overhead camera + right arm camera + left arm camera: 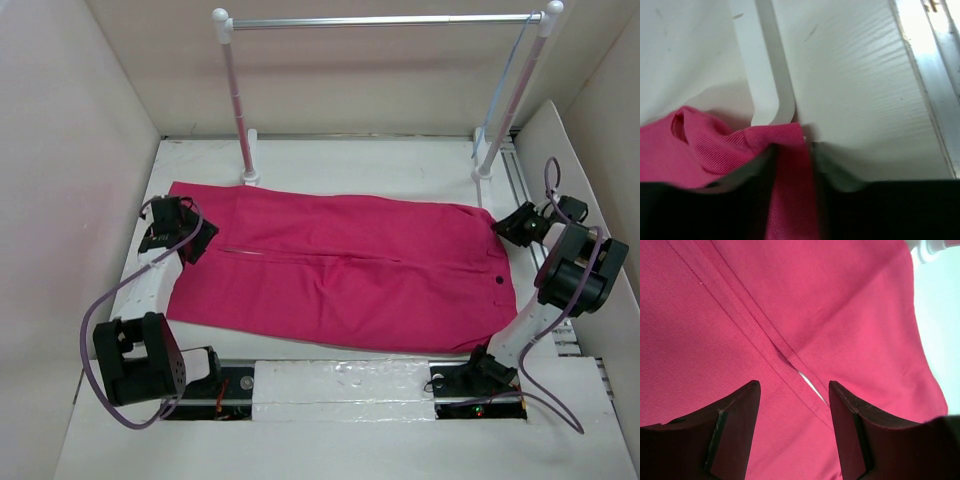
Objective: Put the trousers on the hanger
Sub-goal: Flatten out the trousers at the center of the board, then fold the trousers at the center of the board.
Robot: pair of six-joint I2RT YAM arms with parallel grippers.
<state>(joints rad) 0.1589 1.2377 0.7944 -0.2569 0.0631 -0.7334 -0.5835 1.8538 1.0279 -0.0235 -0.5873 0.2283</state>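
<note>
Left gripper [794,387] jaws were spread wide, with the seam of the floppy magenta-pink cloth trousers [340,265] between them. Right gripper [792,150] jaws were narrow, pinching the cloth edge.

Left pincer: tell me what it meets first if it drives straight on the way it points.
The open left pincer would first meet the bright magenta-pink cloth trousers, roughly at the stitched seam lying between its fingers. How far above the cloth it hovers is unclear.
</note>
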